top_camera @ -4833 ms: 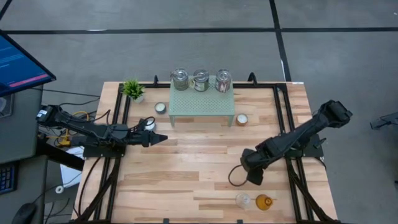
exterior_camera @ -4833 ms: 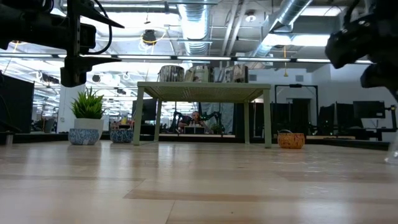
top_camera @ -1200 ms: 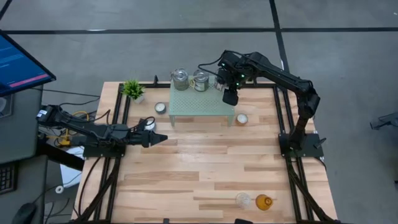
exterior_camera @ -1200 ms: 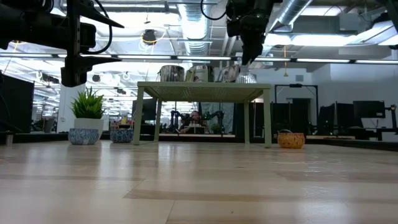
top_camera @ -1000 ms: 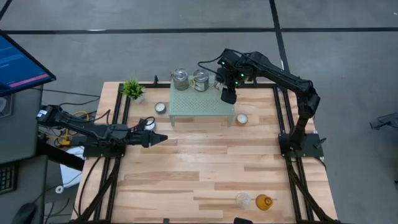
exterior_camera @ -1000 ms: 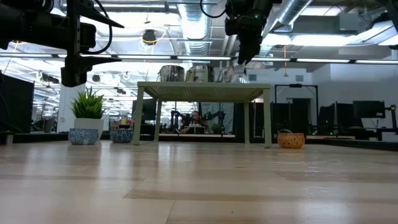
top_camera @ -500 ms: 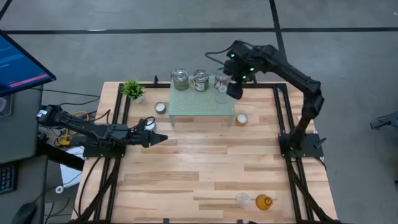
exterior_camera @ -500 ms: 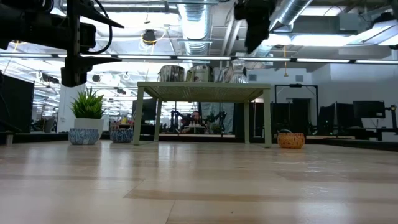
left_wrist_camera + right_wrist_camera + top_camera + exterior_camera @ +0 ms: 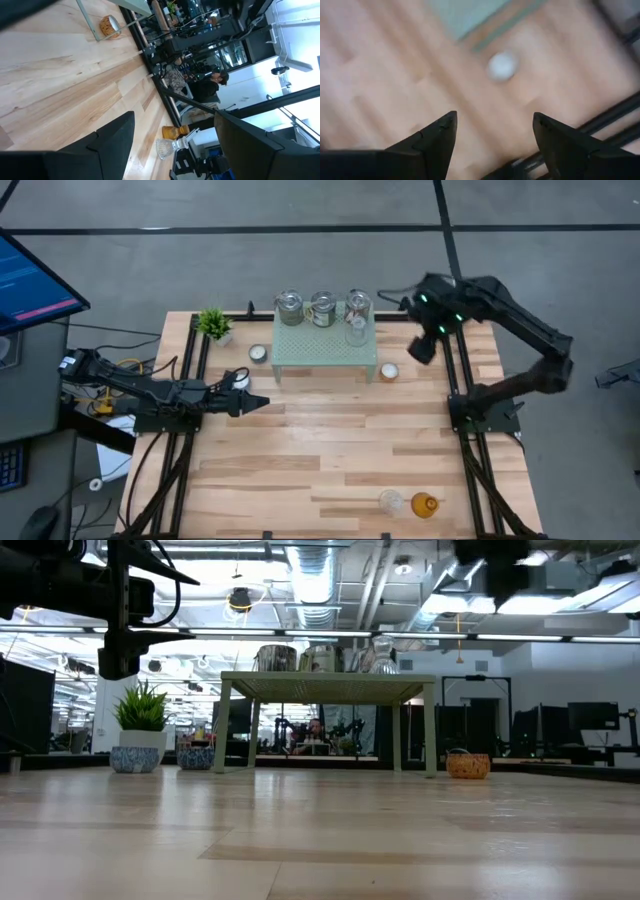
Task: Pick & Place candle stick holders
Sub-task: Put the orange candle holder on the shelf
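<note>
Three silvery glass jars (image 9: pixel 289 307) (image 9: pixel 323 308) (image 9: pixel 357 313) stand on the pale green mesh stand (image 9: pixel 320 352) at the far middle. They also show in the low view (image 9: pixel 322 658). Two blue-grey tealight cups sit left of the stand and an orange one (image 9: pixel 388 372) right of it. A clear glass cup (image 9: pixel 390 501) and an amber cup (image 9: pixel 424 505) stand near the front edge. My right gripper (image 9: pixel 422 348) hangs open and empty above the table, right of the stand. The tealight cup (image 9: pixel 501 66) lies ahead of its fingers. My left gripper (image 9: pixel 262 404) waits open at mid-left.
A small green potted plant (image 9: pixel 214 323) stands at the far left corner. Black frame rails (image 9: pixel 455 370) run along the table's left and right sides. Bare wood (image 9: pixel 320 450) lies between the stand and the cups at the front edge.
My right gripper has drawn away from the rightmost jar, toward the table's right edge and a little nearer, staying high. The jar stays on the stand.
</note>
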You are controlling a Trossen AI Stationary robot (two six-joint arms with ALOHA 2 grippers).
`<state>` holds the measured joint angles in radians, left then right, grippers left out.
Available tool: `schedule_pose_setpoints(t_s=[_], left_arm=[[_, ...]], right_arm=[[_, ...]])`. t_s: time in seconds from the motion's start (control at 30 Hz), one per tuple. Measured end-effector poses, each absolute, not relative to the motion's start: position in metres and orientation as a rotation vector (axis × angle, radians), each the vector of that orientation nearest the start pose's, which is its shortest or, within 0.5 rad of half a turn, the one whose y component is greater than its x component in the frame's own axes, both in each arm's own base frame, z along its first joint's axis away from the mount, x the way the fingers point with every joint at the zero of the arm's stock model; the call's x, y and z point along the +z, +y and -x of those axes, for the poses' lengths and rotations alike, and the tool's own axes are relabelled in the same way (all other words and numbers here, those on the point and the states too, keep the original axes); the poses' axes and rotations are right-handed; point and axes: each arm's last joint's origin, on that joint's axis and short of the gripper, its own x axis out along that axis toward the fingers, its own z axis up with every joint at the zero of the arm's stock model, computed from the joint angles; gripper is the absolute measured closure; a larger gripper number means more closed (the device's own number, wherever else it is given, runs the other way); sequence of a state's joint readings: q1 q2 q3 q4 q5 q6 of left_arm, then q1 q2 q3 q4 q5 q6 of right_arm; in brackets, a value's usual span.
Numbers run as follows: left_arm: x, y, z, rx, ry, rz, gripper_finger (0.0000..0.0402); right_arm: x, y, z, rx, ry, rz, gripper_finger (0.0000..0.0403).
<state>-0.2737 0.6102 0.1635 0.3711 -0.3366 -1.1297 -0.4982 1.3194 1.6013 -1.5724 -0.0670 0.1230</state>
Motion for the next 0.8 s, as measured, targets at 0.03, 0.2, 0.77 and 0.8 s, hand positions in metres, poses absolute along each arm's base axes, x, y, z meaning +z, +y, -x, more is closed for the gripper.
schedule_pose_setpoints(t_s=[0.03, 0.2, 0.77, 0.8], left_arm=[[0.196, -0.030, -0.143, 0.097, 0.028, 1.106, 0.0126], [0.196, -0.030, -0.143, 0.097, 0.029, 1.106, 0.0126], [0.196, -0.030, -0.143, 0.097, 0.028, 1.110, 0.0126], [0.196, -0.030, -0.143, 0.096, 0.028, 1.110, 0.0126]], right_arm=[[0.387, -0.084, -0.171, -0.423, 1.232, -0.518, 0.0152], [0.362, -0.035, -0.163, -0.279, 1.268, -0.707, 0.0152], [0.328, 0.121, -0.172, -0.022, 1.531, -0.605, 0.0152], [0.325, 0.131, -0.173, -0.012, 1.546, -0.588, 0.0152]])
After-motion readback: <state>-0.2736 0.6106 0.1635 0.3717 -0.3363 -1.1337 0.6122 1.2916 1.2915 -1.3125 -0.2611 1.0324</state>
